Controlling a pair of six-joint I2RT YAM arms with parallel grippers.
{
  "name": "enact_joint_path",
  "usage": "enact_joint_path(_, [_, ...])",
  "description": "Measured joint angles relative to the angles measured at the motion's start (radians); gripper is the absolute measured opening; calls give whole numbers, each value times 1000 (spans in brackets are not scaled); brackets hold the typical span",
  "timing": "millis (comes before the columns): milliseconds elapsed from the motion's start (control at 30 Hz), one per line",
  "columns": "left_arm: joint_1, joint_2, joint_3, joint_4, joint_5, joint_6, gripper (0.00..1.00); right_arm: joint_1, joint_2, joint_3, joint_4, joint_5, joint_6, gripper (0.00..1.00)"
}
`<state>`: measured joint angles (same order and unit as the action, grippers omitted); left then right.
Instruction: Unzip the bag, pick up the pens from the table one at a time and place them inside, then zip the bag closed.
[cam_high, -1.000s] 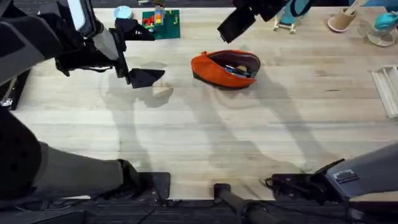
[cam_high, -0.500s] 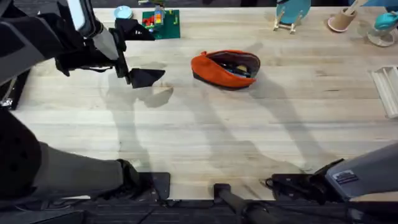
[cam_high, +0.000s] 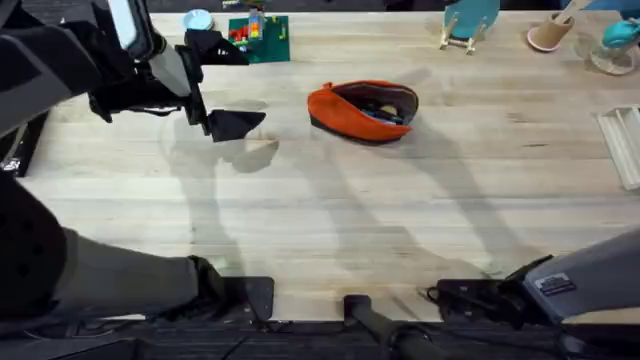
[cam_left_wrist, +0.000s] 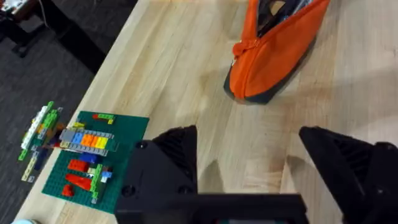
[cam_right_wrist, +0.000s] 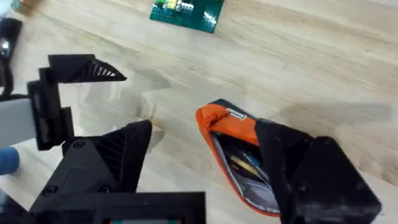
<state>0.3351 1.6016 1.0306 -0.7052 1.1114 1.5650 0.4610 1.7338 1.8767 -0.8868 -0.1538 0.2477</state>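
- The bag (cam_high: 362, 110), an orange fabric pencil pouch with a dark grey underside, lies on the table (cam_high: 330, 220) at the far middle, a little right of centre.
- Its top zipper stands open, and the mouth gapes toward the right in the overhead view.
- Inside the open mouth lie the pens (cam_high: 383, 110), dark with a bluish part; in the right wrist view they (cam_right_wrist: 244, 163) show against the pouch's grey lining.
- The left gripper (cam_high: 222, 85) is at the far left of the table, well to the left of the bag and apart from it. Its black fingers are spread wide and grasp nothing.
- In the left wrist view the left gripper (cam_left_wrist: 249, 171) frames bare wood between its fingers, with the bag (cam_left_wrist: 273, 50) beyond them, its zipper-end tab turned toward the camera.
- The right gripper (cam_right_wrist: 205, 168) is raised out of the overhead view, its fingers spread wide and empty; one finger (cam_right_wrist: 292, 168) overlaps the bag (cam_right_wrist: 233, 130) in the right wrist view, the other lies over bare table.
- A green baseplate (cam_high: 259, 38) with small coloured bricks lies at the far edge of the table, left of the bag and just beyond the left gripper.
- A blue stand (cam_high: 467, 22) stands at the far edge, right of the bag.
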Motion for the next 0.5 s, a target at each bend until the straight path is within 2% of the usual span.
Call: enact_joint_path(500, [0, 0, 0, 0, 0, 0, 992, 0, 156, 2, 17, 0, 48, 997])
